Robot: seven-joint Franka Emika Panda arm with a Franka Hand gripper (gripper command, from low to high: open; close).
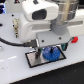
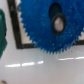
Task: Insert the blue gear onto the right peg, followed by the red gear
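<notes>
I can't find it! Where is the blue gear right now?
In the exterior view the blue gear sits near the middle, over the grey plate with the black border, right under the robot's gripper.

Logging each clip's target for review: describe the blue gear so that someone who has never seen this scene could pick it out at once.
Find the grey plate with the black border on the white table, under the robot's gripper. The blue gear sits over that plate, between the gripper's fingers. It is a wide blue toothed disc with a centre hole, the only blue thing there, unlike the small red piece further off.
</notes>
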